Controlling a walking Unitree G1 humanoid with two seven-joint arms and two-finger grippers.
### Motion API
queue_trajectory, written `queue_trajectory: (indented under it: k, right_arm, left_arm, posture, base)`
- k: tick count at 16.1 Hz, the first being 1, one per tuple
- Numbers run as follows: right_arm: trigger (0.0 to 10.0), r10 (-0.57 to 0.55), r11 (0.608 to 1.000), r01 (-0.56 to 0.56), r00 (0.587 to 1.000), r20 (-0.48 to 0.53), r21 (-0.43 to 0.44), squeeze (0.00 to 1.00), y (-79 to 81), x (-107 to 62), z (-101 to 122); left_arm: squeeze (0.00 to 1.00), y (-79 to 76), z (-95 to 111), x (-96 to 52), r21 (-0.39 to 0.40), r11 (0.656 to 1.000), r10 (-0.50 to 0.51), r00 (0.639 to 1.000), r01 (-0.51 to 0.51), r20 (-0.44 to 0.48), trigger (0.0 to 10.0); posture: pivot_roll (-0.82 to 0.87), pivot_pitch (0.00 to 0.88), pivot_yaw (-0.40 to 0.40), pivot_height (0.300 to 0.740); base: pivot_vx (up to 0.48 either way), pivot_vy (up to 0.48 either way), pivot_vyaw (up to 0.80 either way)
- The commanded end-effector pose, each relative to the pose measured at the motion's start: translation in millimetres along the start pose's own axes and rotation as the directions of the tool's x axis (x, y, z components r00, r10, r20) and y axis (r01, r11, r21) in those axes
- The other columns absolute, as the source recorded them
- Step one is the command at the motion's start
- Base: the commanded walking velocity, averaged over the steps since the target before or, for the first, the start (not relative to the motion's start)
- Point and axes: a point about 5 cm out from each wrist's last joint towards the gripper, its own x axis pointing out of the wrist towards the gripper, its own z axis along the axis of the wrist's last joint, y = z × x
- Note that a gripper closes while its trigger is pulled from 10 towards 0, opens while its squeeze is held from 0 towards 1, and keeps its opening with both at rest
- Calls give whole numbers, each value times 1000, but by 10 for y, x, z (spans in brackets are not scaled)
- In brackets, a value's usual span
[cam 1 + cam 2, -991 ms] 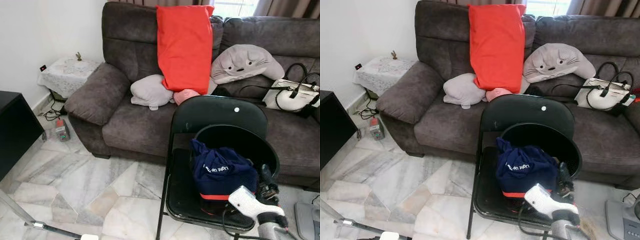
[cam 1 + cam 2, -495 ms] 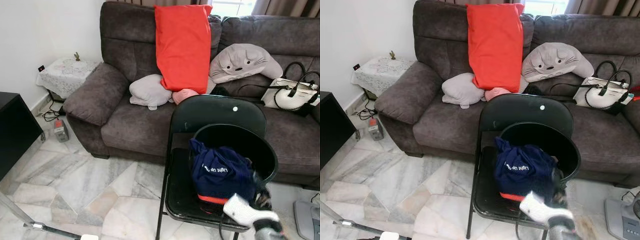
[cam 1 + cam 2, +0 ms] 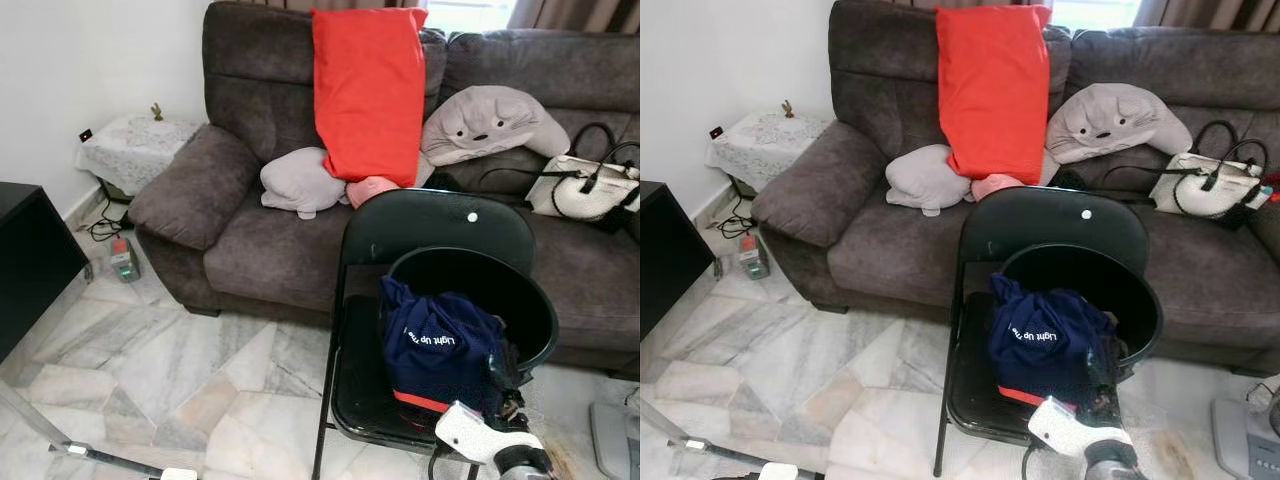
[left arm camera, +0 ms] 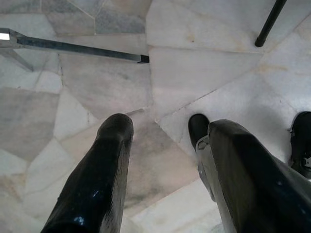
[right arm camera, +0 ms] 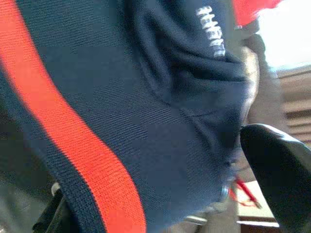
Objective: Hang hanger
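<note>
Navy ribbed-knit shirt with orange band, beside right gripper.

A black folding chair stands on the marble floor just before a grey sofa. On its seat sits a black tub with a navy garment spilling over its rim. The sofa carries a red pillow, two grey cushions, a pink one and a white handbag.
</note>
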Motion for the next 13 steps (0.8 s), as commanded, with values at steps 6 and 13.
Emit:
queue_trajectory:
  k: [6,13]
  right_arm:
    - [10000,-175,985,174,981,89,18,0,-262,60,139]
    - [6588,-165,985,163,986,26,63,0,-199,115,99]
  left_arm:
    - [0,7,-19,-5,19,1000,13,1000,-13,0,10000]
    - [0,19,-6,-2,20,1000,18,1000,-18,4,10000]
  posture:
    - [-95,50,14,740]
    - [-91,48,17,740]
  base:
    - [0,0,0]
    - [0,0,0]
